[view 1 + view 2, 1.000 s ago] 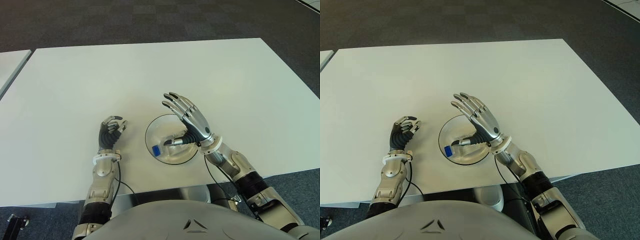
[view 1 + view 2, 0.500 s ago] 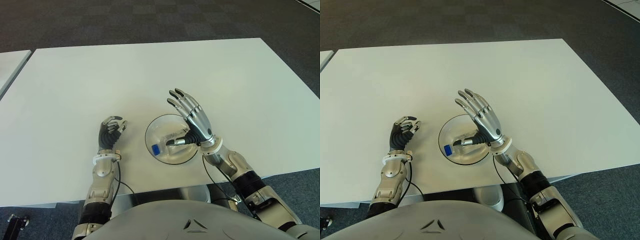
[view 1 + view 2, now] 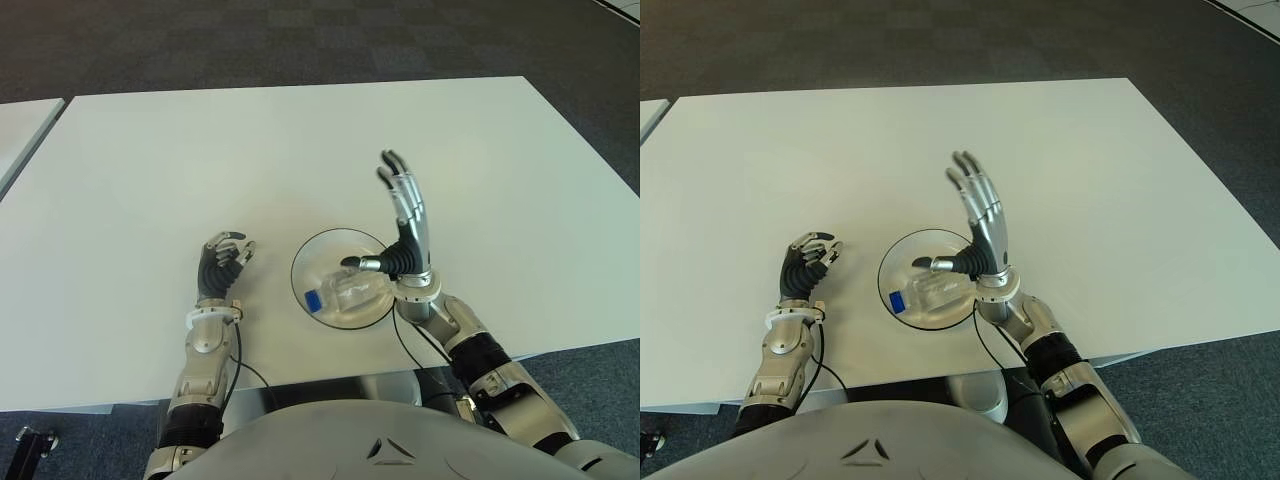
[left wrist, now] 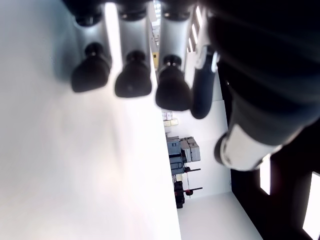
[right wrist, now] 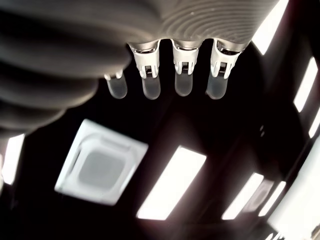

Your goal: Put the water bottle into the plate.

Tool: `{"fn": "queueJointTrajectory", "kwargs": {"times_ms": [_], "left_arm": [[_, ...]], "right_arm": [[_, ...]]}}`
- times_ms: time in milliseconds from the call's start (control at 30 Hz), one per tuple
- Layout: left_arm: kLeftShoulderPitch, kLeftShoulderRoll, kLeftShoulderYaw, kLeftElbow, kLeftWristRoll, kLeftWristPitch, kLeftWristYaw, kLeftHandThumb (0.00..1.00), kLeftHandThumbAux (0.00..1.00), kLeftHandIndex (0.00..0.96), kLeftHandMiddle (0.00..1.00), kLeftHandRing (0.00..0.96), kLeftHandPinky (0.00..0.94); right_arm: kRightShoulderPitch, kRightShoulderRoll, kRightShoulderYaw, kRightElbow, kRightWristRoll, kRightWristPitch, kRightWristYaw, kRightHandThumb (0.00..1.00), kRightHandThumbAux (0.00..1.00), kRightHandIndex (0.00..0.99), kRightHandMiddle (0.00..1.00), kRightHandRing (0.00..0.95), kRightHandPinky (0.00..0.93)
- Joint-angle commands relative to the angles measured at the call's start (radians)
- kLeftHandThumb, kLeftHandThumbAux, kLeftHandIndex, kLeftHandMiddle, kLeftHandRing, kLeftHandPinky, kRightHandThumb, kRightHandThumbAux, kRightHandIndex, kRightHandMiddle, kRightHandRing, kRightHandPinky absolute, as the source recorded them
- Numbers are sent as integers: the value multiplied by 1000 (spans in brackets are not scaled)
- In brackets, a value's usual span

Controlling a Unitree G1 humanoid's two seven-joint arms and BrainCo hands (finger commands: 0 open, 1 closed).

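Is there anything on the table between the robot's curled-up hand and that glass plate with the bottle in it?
No. In both eye views, only bare white table lies between the left hand and the plate, where the water bottle lies.

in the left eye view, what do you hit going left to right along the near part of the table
left hand → blue cap of the water bottle, lying in the plate → right hand, open, fingers raised at the plate's right edge
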Motion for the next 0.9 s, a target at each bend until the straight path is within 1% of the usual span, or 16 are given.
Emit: {"fn": "queueJointTrajectory", "kwargs": {"times_ms": [33, 100, 167, 300, 367, 400, 433, 467, 567, 633, 700, 767, 833, 900], "left_arm": [[19, 1, -3, 27, -1, 27, -18, 702, 721, 434, 814, 819, 811], [18, 0, -3, 28, -1, 27, -17, 702, 721, 434, 814, 820, 812], [17, -1, -2, 30, -1, 27, -14, 702, 720, 434, 815, 822, 814], [17, -3, -1, 27, -4, 41, -15, 703, 720, 434, 815, 822, 815], [16, -3, -1, 28, -4, 42, -15, 703, 720, 435, 816, 822, 814], [15, -2, -2, 30, -1, 38, -14, 703, 720, 435, 816, 822, 813], [14, 0, -3, 32, 1, 34, -13, 703, 720, 435, 817, 822, 816], [14, 0, -3, 33, 3, 32, -13, 703, 720, 434, 817, 823, 820], [14, 0, -3, 34, 2, 32, -14, 703, 721, 434, 818, 825, 825], [12, -1, -1, 35, -1, 32, -14, 703, 720, 434, 818, 826, 827], [11, -1, -1, 37, -3, 32, -14, 703, 720, 434, 817, 827, 829], [11, -1, 0, 38, -3, 31, -14, 704, 720, 434, 817, 827, 829], [9, 0, 1, 41, -3, 29, -15, 704, 720, 434, 817, 827, 828], [9, 1, 2, 42, -2, 27, -12, 704, 720, 434, 817, 827, 828]], "right_arm": [[52, 10, -91, 44, 164, -5, 71, 155, 578, 0, 0, 0, 0], [70, 22, -121, 51, 227, 2, 112, 153, 614, 0, 0, 0, 1], [89, 57, -140, 29, 290, 40, 168, 149, 664, 0, 0, 0, 1], [103, 84, -178, 32, 383, 48, 256, 146, 732, 0, 0, 0, 5], [104, 96, -198, 48, 448, 50, 315, 141, 761, 0, 0, 0, 16], [110, 97, -208, 49, 525, 65, 387, 140, 766, 0, 0, 0, 19], [120, 97, -215, 40, 606, 87, 465, 139, 778, 0, 0, 0, 29], [127, 98, -221, 31, 660, 104, 520, 137, 789, 0, 0, 0, 38], [144, 110, -238, 2, 750, 146, 619, 134, 806, 3, 3, 2, 56], [160, 107, -257, -30, 861, 223, 727, 135, 817, 10, 16, 13, 73], [168, 104, -276, -54, 944, 288, 810, 154, 833, 28, 38, 33, 105], [173, 105, -290, -71, 981, 325, 854, 185, 856, 53, 66, 59, 141], [176, 109, -303, -85, 1005, 356, 890, 199, 868, 66, 79, 71, 156], [180, 104, -320, -102, 1042, 405, 947, 228, 880, 86, 100, 92, 174]]}}
